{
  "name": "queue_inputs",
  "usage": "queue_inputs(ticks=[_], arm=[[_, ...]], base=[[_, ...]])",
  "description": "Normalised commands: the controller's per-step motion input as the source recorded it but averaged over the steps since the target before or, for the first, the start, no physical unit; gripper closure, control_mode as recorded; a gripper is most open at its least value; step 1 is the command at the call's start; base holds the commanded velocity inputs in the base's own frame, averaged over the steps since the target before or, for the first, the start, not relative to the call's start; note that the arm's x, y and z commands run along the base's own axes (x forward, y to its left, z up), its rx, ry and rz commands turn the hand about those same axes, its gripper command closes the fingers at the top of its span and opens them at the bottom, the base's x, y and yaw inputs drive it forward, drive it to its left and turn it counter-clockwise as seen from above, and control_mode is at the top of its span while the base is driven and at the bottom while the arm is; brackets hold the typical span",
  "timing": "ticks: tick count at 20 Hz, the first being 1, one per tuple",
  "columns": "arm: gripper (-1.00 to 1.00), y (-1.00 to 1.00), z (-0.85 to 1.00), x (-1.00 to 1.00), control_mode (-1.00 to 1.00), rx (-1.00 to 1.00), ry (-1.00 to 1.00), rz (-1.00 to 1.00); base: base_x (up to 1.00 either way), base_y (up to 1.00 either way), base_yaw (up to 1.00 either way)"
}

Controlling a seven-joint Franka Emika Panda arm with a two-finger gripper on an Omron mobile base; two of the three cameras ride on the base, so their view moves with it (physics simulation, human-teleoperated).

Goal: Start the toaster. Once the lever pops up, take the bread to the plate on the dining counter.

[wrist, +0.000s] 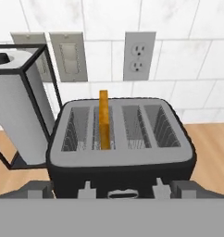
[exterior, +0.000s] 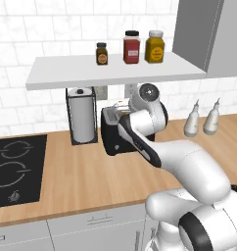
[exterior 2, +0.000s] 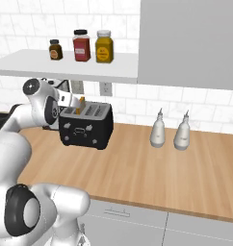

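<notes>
The black toaster [wrist: 123,159] with its grey slotted top stands on the wood counter against the tiled wall, also seen as the toaster [exterior: 110,139] and the toaster [exterior 2: 87,127]. The bread [wrist: 103,121] stands upright in the second slot from the left and sticks out above the top; the bread [exterior 2: 82,105] shows as an orange edge from the side. My gripper [wrist: 112,190] hovers just above the toaster's front end, open, with its fingertips [wrist: 40,190] spread wide and nothing between them. The plate and the dining counter are out of view.
A paper-towel holder [exterior: 82,115] stands close to the toaster's left, the holder [wrist: 19,115] almost touching it. A black hob [exterior: 15,166] lies further left. Two white bottles [exterior 2: 158,129] stand to the right. A shelf [exterior: 115,68] with three jars hangs overhead.
</notes>
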Motion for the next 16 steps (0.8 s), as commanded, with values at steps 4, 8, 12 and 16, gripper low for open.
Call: queue_inputs(ticks=[4, 8, 12, 16], arm=[[-1.00, 0.00, -0.10, 0.26, -1.00, 0.00, 0.00, 0.00], [-1.00, 0.00, -0.10, 0.31, -1.00, 0.00, 0.00, 0.00], [-1.00, 0.00, -0.13, 0.26, -1.00, 0.00, 0.00, 0.00], [-1.00, 0.02, -0.13, 0.26, -1.00, 0.00, 0.00, 0.00]], base=[[0.00, 0.00, 0.00], [0.00, 0.00, 0.00], [0.00, 0.00, 0.00], [0.00, 0.00, 0.00]])
